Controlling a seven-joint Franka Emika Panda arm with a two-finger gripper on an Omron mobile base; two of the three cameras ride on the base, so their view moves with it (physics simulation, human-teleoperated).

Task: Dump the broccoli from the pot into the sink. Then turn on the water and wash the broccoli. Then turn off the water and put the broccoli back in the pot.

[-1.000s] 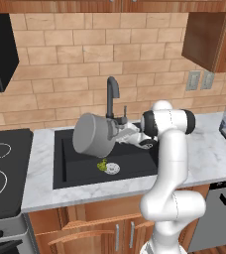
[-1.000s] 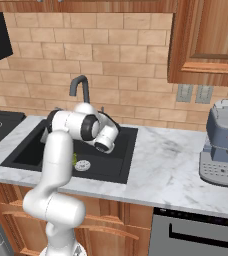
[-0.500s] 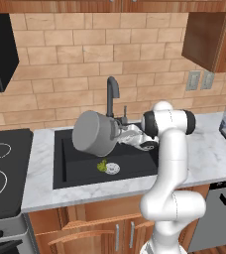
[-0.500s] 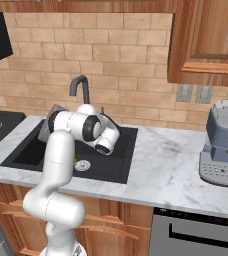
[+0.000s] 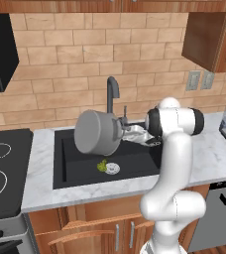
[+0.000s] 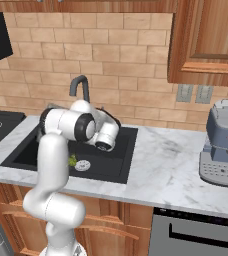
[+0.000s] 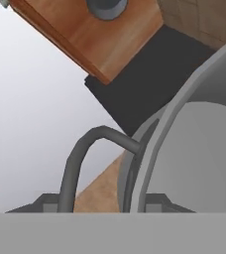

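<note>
The grey pot (image 5: 96, 132) hangs tipped on its side above the black sink (image 5: 135, 161), its bottom turned toward the left base camera. My gripper (image 5: 123, 130) is shut on the pot's rim by the loop handle (image 7: 79, 155); the hand view shows the rim (image 7: 147, 149) running between my fingertips, with the gripper (image 7: 102, 206) at the bottom edge. The small yellow-green broccoli (image 5: 101, 165) lies on the sink floor just left of the round drain (image 5: 112, 168). From the right base view the broccoli (image 6: 72, 160) peeks out beside my arm. No stream falls from the faucet (image 5: 112, 94).
A black stovetop (image 5: 1, 163) lies left of the sink. A coffee machine (image 6: 222, 145) stands on the marble counter (image 6: 161, 160) to the right. The brick wall rises close behind the faucet (image 6: 80, 85). Wooden cabinets hang overhead.
The tipped pot has edged slightly right and up over the sink. The broccoli stays by the drain.
</note>
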